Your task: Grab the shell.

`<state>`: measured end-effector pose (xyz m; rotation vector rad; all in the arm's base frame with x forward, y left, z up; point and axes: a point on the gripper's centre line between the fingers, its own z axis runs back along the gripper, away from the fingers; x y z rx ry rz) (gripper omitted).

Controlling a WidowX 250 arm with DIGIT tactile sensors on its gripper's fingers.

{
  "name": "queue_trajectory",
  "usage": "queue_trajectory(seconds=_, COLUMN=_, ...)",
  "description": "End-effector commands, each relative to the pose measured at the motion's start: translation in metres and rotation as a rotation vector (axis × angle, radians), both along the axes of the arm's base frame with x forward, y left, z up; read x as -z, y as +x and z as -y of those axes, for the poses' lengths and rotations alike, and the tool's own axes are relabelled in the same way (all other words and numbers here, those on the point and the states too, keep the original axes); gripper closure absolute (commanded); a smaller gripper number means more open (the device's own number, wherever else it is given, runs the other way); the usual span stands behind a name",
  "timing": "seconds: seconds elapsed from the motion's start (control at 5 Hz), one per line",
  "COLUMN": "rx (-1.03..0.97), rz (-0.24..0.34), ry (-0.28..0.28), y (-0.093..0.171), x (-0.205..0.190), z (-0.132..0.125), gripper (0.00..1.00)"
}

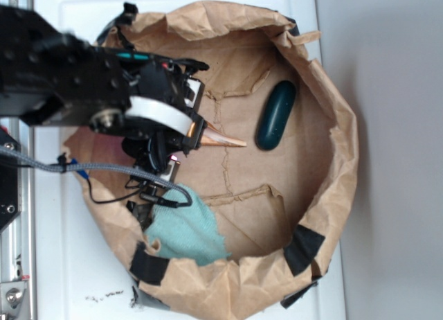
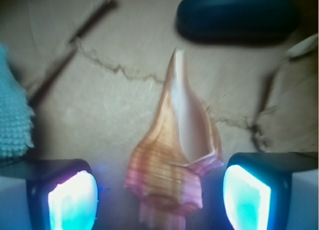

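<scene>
The shell (image 2: 169, 155) is tan-orange and ribbed, with a pale pinkish opening and a long tapering tail pointing away from the camera. It lies on the brown paper floor, its wide spire end between my two lit fingers (image 2: 72, 200). My gripper (image 2: 159, 192) is open. There is a clear gap on the shell's left and only a thin one on its right. In the exterior view the gripper (image 1: 183, 136) covers most of the shell (image 1: 225, 140); only the pointed tail sticks out to the right.
A dark green smooth oblong object (image 1: 276, 115) (image 2: 237, 16) lies just beyond the shell's tail. A teal cloth (image 1: 187, 230) (image 2: 12, 115) sits at the front left. Crumpled paper walls (image 1: 339, 147) with black tape (image 1: 302, 249) ring the area. A grey cable (image 1: 104, 169) hangs from the arm.
</scene>
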<state>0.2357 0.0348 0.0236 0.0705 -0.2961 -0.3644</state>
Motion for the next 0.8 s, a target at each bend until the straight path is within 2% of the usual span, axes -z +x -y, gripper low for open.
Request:
queue_trajectory(seconds=0.0, rx=0.02, rz=0.05, ry=0.02, y=0.005, x=0.003, z=0.001, gripper=1.0)
queue_trajectory(seconds=0.4, rx=0.015, rz=0.064, ry=0.008, y=0.01, x=0.002, z=0.001, gripper=1.0)
queue_trajectory(seconds=0.6, rx=-0.024, rz=0.055, ry=-0.043, y=0.012, x=-0.025, z=0.001, gripper=1.0)
